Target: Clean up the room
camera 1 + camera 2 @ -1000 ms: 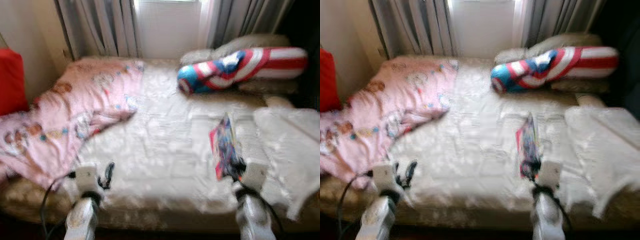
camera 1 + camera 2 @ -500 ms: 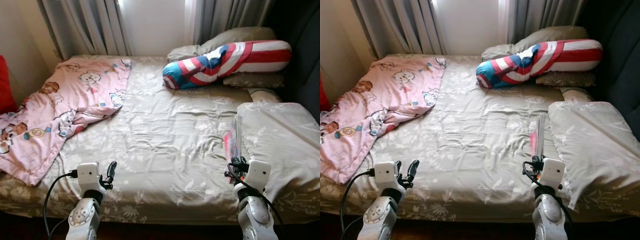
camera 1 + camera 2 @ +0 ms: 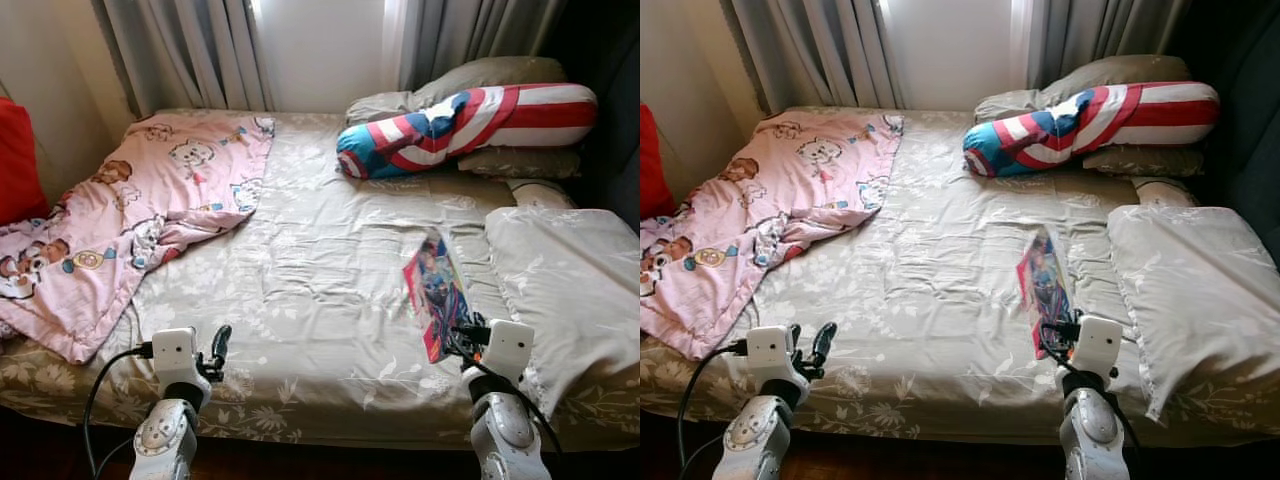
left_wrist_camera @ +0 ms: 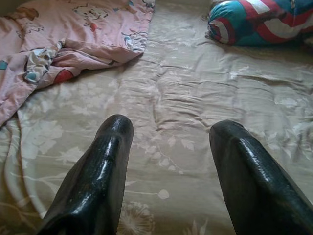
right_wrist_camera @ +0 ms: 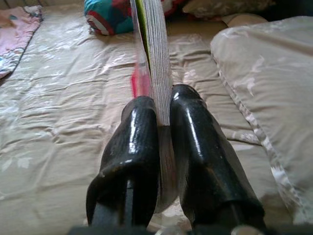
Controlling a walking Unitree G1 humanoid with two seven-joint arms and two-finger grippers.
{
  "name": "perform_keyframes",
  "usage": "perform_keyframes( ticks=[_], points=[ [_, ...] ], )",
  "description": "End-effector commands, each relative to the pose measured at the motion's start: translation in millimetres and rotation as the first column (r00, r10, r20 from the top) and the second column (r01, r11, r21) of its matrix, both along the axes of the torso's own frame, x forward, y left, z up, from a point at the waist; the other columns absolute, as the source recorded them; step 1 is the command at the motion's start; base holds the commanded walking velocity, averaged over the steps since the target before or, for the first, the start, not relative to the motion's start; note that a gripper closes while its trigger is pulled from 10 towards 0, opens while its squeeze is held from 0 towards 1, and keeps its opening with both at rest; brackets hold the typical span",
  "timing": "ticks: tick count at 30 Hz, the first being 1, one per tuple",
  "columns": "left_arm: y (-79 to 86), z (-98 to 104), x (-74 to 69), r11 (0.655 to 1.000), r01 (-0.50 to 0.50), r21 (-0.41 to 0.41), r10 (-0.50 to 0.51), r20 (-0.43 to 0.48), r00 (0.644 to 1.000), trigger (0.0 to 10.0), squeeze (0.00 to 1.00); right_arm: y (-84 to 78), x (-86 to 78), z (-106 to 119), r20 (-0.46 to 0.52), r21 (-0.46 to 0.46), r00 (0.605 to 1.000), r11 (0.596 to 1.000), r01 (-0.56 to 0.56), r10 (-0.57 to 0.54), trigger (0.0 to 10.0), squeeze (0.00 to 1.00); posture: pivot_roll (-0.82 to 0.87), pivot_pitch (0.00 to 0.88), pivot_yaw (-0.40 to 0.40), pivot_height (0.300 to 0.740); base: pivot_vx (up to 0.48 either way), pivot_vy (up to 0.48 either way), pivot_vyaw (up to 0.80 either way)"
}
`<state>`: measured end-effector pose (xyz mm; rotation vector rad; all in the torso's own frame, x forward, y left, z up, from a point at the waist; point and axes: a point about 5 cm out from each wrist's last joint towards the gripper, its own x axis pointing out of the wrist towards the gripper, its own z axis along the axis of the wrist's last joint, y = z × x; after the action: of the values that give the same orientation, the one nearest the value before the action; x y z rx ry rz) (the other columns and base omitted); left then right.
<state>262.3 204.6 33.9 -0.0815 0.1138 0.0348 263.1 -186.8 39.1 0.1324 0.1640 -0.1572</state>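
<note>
The right gripper (image 5: 164,127) is squeezed tight on a thin book (image 3: 433,292). Its two black fingers (image 5: 134,147) press on both sides of the book's bottom edge, with the pages pinched between them. The book has a bright red and blue cover. It sticks up and away from the gripper, above the bed (image 3: 320,300), just beside a gray pillow (image 3: 570,280) on the robot's right.

The left gripper (image 4: 168,161) holds nothing. Its fingers (image 4: 105,161) are spread wide apart, and the gray sheet shows between them. It hangs over the near edge of the bed, on the robot's left.

A pink blanket (image 3: 130,220) with little cartoon animals lies crumpled on the left side of the bed. A long cushion (image 3: 470,125) with red, white and blue stripes lies at the far end, resting on another gray pillow. Gray curtains (image 3: 190,50) hang behind the bed. Something red (image 3: 20,160) shows at the far left edge.
</note>
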Motion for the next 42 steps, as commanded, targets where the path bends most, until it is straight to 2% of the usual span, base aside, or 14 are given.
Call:
perform_keyframes(
  ticks=[1, 26, 29, 42],
  points=[
    [2.0, 2.4, -0.5, 1.0, -0.003, -0.003, 0.003, 0.004, 1.0, 10.0, 0.0, -1.3, 6.4, 10.8, 0.048, 0.005, 0.999, 1.0, 0.008, -0.008, 10.0, 0.0, -0.03, 0.029, -0.001, 0.74, 0.0, 0.0, -0.73],
    [3.2, 3.0, -1.5, 1.0, -0.009, -0.003, 0.009, 0.005, 1.0, 10.0, 0.0, 2.3, 9.0, 13.3, 0.063, 0.013, 0.998, 1.0, 0.002, -0.003, 10.0, 0.0, -0.02, 0.034, 0.001, 0.74, 0.0, 0.0, -0.09],
    [2.9, 3.0, -1.7, 1.0, -0.008, -0.003, 0.008, 0.005, 1.0, 10.0, 0.0, 2.3, 8.9, 13.9, 0.069, 0.013, 0.998, 1.0, 0.001, -0.002, 10.0, 0.0, -0.02, 0.036, 0.001, 0.74, 0.269, 0.0, -0.66],
    [3.9, 2.7, -3.6, 1.0, -0.013, -0.003, 0.013, 0.002, 1.0, 10.0, 0.0, 5.5, 8.6, 14.2, 0.076, -0.003, 0.997, 1.0, -0.016, 0.016, 10.0, 0.0, -0.02, 0.039, 0.0, 0.74, 0.273, 0.0, 0.0]
  ],
)
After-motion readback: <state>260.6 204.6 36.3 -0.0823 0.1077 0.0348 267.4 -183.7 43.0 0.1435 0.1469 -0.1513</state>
